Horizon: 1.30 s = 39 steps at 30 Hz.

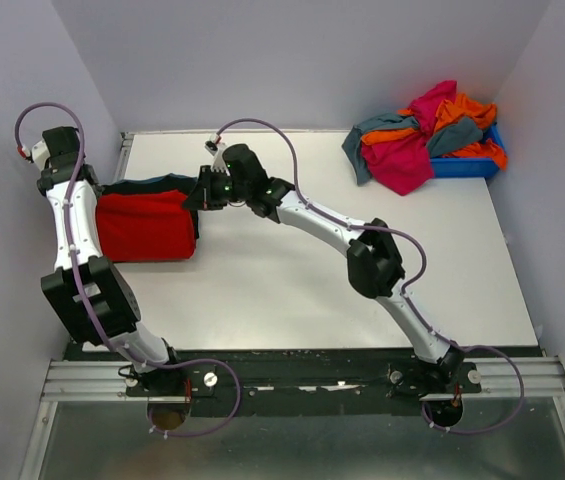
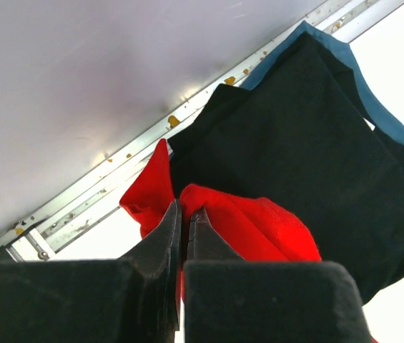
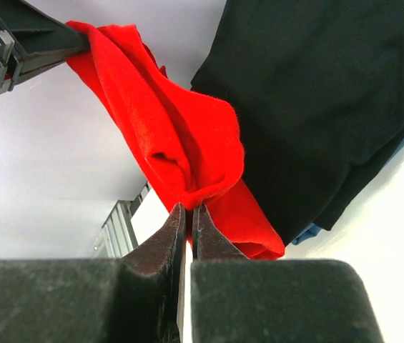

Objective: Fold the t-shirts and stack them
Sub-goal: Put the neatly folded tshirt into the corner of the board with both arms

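At upper left of the bench [image 1: 292,290], the left end effector [image 2: 184,218] and right end effector [image 3: 189,214] each clamp tight on the red shirt [image 1: 147,228], which touches the black shirt [image 2: 309,157].

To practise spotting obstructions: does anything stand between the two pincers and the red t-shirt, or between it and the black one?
Nothing visible does. The left pincer and right pincer are both shut on the red t-shirt, which overlaps the black t-shirt with no other object between.
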Tool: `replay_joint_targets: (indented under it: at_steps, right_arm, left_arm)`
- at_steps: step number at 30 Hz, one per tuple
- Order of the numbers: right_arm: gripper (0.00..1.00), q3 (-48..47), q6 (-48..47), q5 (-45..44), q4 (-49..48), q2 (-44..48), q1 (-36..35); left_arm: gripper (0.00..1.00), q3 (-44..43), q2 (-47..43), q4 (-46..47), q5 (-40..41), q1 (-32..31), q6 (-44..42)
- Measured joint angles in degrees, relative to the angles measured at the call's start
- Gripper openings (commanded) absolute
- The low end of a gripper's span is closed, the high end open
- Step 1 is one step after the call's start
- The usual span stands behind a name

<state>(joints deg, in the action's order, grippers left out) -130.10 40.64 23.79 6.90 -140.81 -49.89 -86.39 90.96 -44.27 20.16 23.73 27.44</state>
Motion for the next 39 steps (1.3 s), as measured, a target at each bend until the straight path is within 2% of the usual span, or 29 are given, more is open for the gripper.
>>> replay_joint_targets:
  at_steps: [10,27,28,29,30,31,32,33,34,35,37,39]
  right_arm:
    - [0.01,-2.1,1.3,-1.2,-0.2,-1.5,0.5]
    - [0.01,-5.9,4.6,-2.1,-3.4,-8.1,2.7]
    - [0.04,-6.5,4.9,-2.1,-3.8,-8.5,2.8]
    - [0.11,-6.8,5.1,-2.1,-4.2,-8.7,2.8]
    - [0.26,-7.1,5.5,-2.1,-4.7,-9.0,2.9]
    - [0.65,-7.9,5.9,-2.1,-5.5,-9.6,3.0]
    - [0.88,-8.7,6.1,-2.1,-5.9,-10.1,3.1]
    - [0.93,-9.4,6.7,-2.4,-6.3,-10.5,3.2]
    - [0.93,-9.9,6.5,-2.7,-6.8,-10.8,3.4]
    - [0.93,-10.1,6.6,-3.2,-7.5,-11.0,3.7]
    - [0.90,-10.1,6.9,-3.4,-8.6,-11.0,4.4]
    - [0.77,-9.0,7.0,-3.5,-10.1,-10.6,5.3]
  left_arm:
    - [0.00,-4.1,5.2,0.0,-2.2,0.1,-0.2]
    - [0.00,-5.9,10.8,2.0,-5.8,0.1,0.7]
    - [0.00,-5.9,11.2,2.4,-5.8,0.2,0.9]
    - [0.00,-6.0,11.4,2.7,-5.8,0.2,0.9]
    - [0.00,-6.3,11.9,2.8,-5.9,0.2,1.0]
    - [0.04,-7.1,12.8,2.9,-5.9,0.2,1.1]
    - [0.34,-7.6,13.4,3.1,-5.9,0.2,1.2]
    - [0.61,-8.3,14.2,3.5,-5.9,0.2,1.2]
    - [0.91,-8.8,14.9,4.3,-6.1,0.3,1.0]
    - [0.99,-9.0,15.5,5.3,-6.6,0.4,1.2]
    - [0.99,-10.2,17.1,6.1,-8.8,0.7,1.2]
    - [0.99,-13.7,20.3,5.8,-10.6,0.7,1.1]
